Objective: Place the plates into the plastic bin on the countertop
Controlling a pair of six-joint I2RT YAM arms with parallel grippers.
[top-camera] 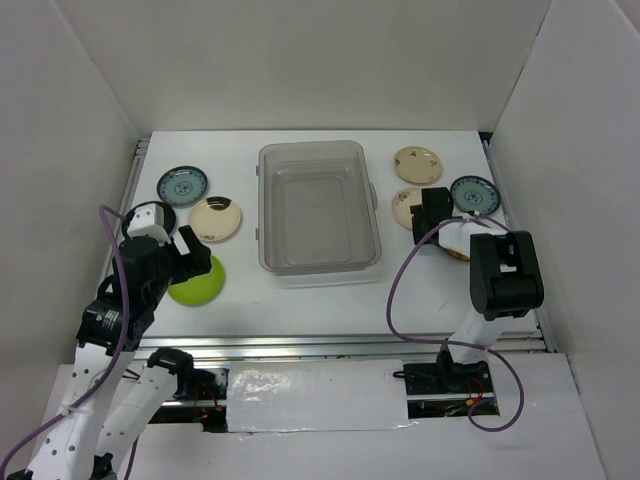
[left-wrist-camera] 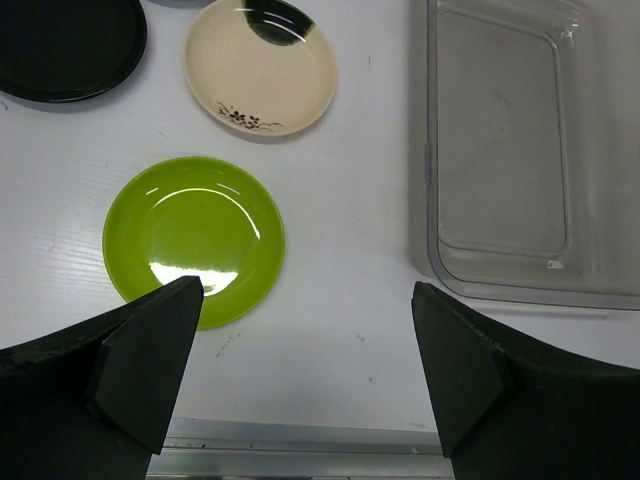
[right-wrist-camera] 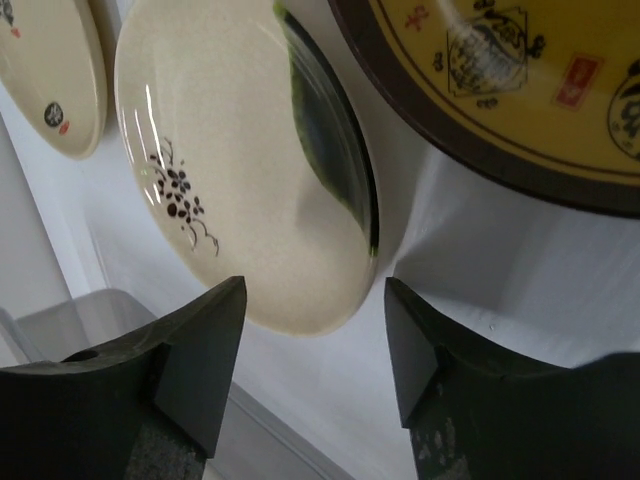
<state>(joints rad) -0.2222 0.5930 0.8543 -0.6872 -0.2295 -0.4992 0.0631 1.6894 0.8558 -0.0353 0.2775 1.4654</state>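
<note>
Fingers apart, lime green plate near one, cream plate beyond, plastic bin right

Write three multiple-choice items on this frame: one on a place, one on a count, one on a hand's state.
1. Where is the lime green plate? A) inside the plastic bin B) on the countertop, left of the bin C) on the countertop, right of the bin
2. How many plates lie in the bin? A) none B) two C) four
3. How is the left hand? A) shut on the green plate B) open, holding nothing C) shut on the bin's rim
Answers: 1 B, the top view shows it left of the bin; 2 A, the bin's floor is bare; 3 B, its fingers stand wide apart, gripping nothing.
</note>
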